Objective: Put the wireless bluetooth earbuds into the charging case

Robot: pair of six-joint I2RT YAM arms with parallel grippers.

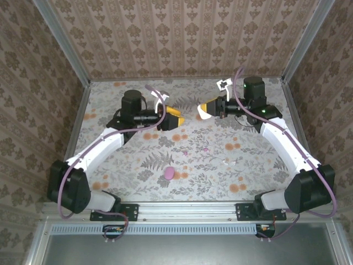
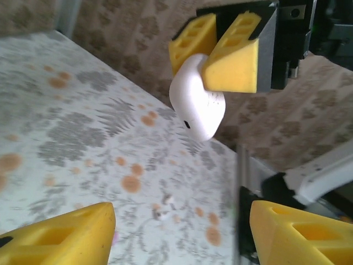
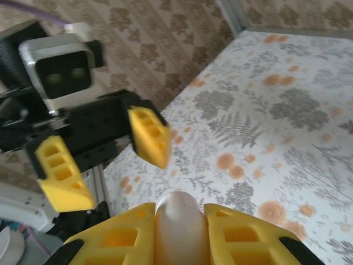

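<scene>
My right gripper [image 1: 203, 109] is shut on a white charging case [image 2: 197, 102], held closed above the table's far middle; the case fills the gap between its yellow fingers [image 3: 242, 237]. My left gripper [image 1: 177, 118] faces it a short way off, open and holding nothing, its fingers [image 2: 60, 237] spread wide. In the right wrist view the left gripper [image 3: 107, 163] hangs apart from the case [image 3: 179, 226]. Two white earbuds [image 1: 227, 162] lie on the table right of centre, also visible as white earbuds [image 2: 164, 203]. Two magenta earbuds [image 1: 186, 152] [image 1: 205, 148] lie near the middle.
A closed pink case [image 1: 169, 173] rests on the floral tabletop [image 1: 138, 165] near the front centre. Patterned walls with metal corner posts [image 1: 83, 83] close in the back and both sides. A metal rail [image 1: 187, 208] runs along the near edge.
</scene>
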